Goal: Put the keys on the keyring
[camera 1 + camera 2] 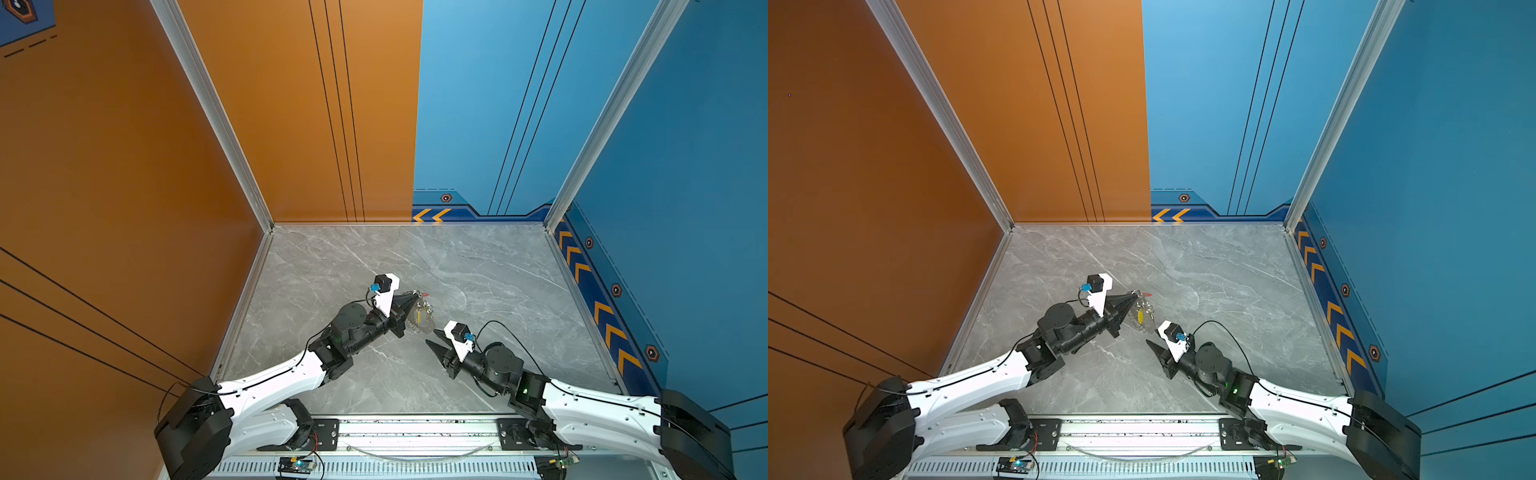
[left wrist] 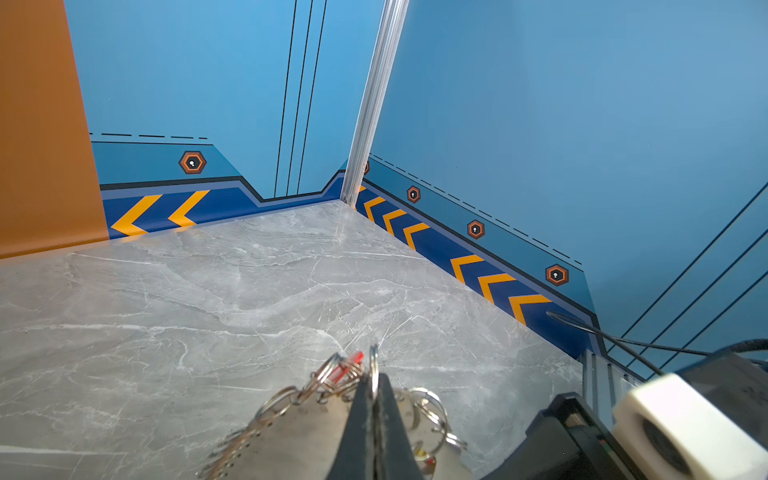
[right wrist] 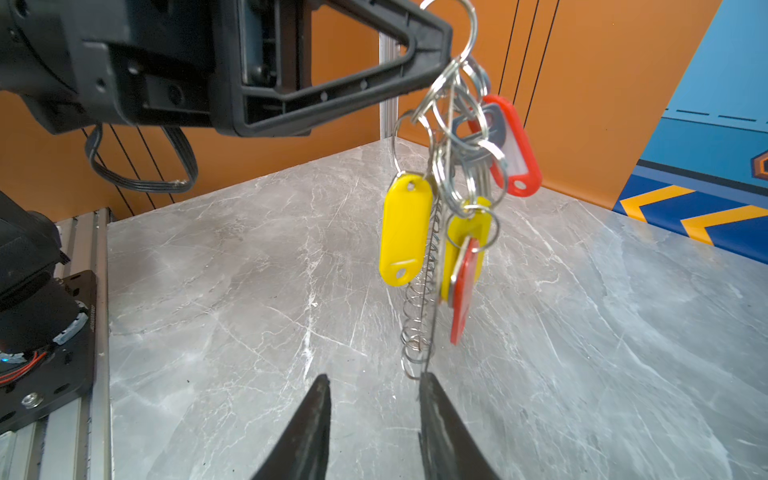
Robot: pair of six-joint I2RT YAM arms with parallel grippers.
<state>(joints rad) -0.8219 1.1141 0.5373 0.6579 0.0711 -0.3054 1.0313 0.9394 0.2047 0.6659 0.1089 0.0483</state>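
Right wrist: left fingers pinch keyring aloft; right fingers parted.

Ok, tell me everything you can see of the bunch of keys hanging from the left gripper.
The keys hang as one bunch above the marble table, from a large silver ring pinched in the shut left gripper. Interlinked steel rings carry two yellow plastic tags, two red ones and a grey-blue key head. A spiral wire coil dangles lowest, its end right by one fingertip of the open right gripper.
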